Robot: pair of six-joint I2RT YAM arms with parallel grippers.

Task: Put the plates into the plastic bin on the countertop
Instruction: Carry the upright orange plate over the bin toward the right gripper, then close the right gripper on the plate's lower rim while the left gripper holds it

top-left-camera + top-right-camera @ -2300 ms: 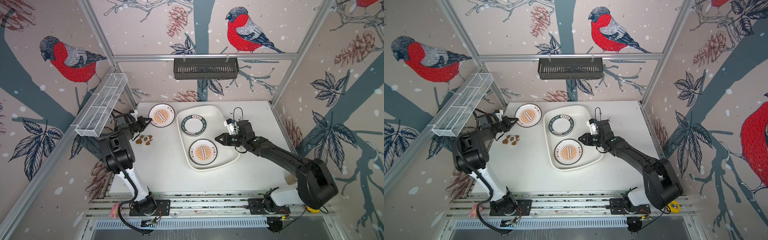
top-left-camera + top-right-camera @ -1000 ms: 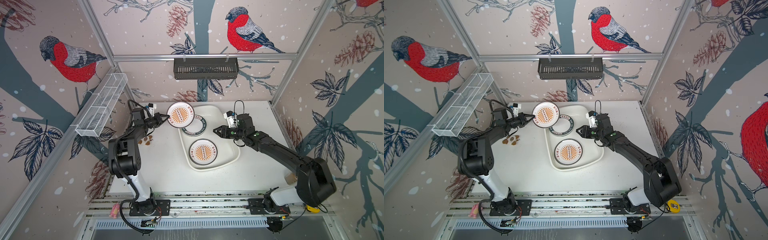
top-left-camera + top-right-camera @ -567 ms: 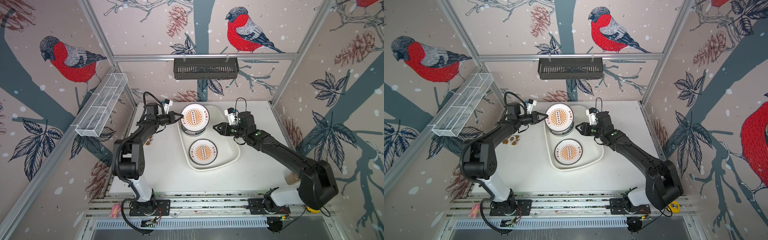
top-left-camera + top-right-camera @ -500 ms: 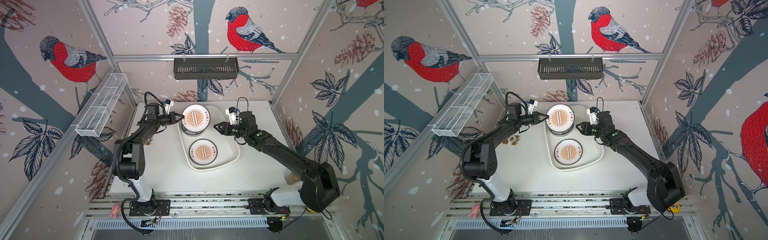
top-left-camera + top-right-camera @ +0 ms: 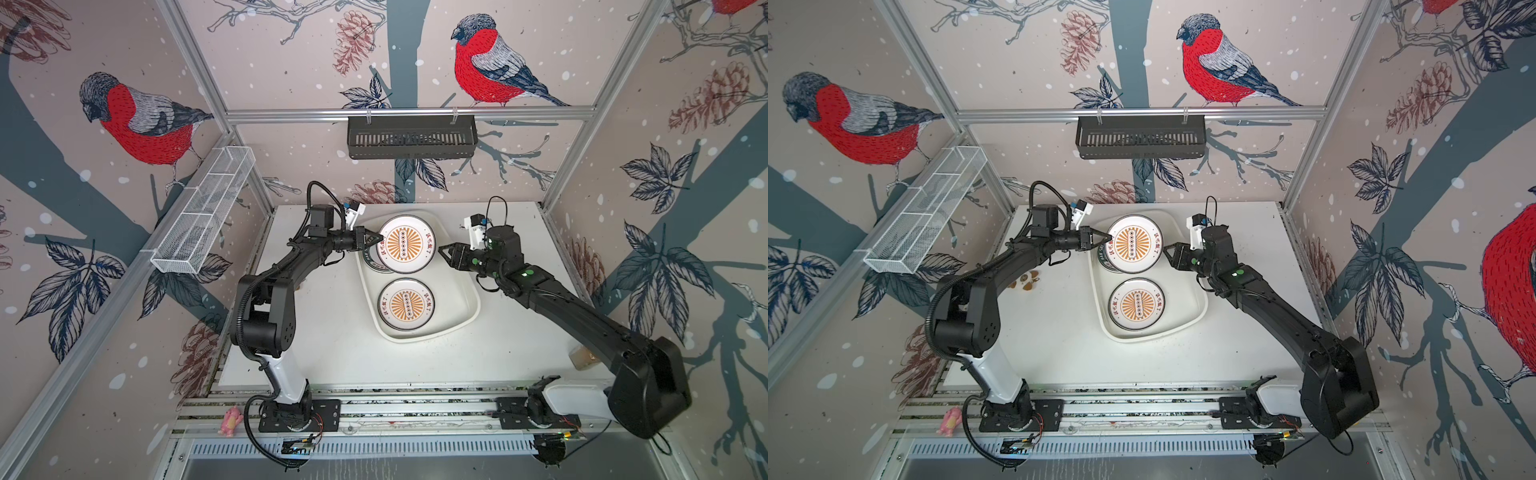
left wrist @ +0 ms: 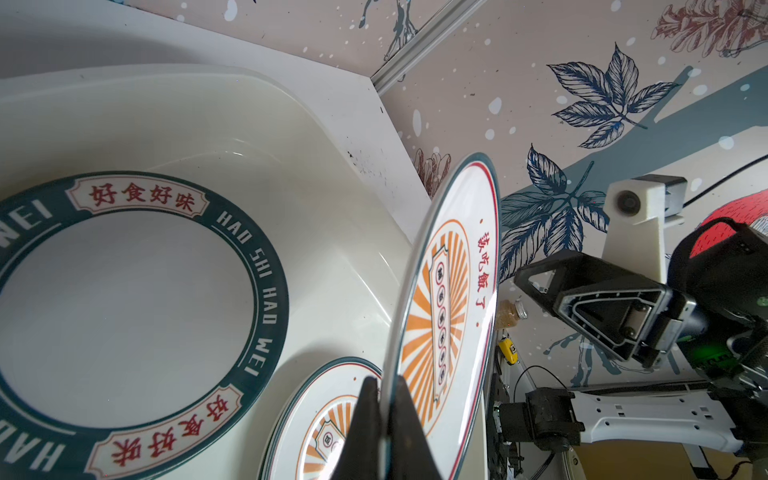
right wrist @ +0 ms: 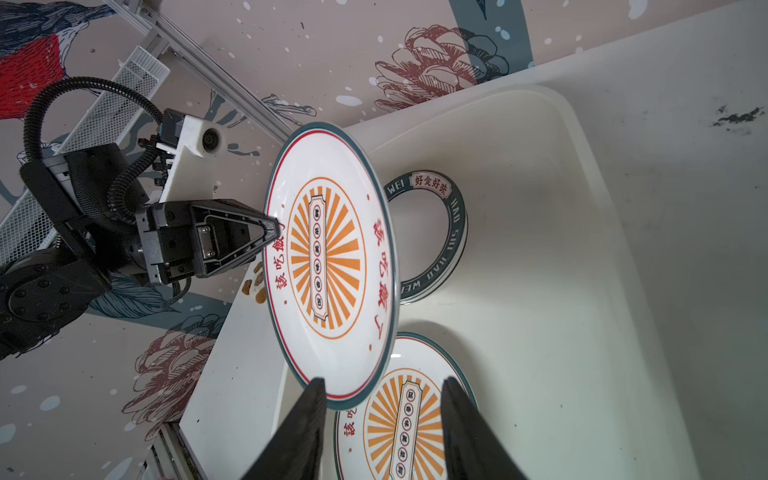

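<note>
So the sunburst plate is up in the air over the far end of the plastic bin, pinched by its rim in the left hand, which is clamped tight on it. It hides most of the green-rimmed plate lying flat in the bin right under it. A second sunburst plate lies flat in the near half of the bin. The right hand sits just beside the lifted plate's opposite edge with its fingers spread apart, gripping nothing. The bin sits on the white surface, with a few brown bits off to the left.
</note>
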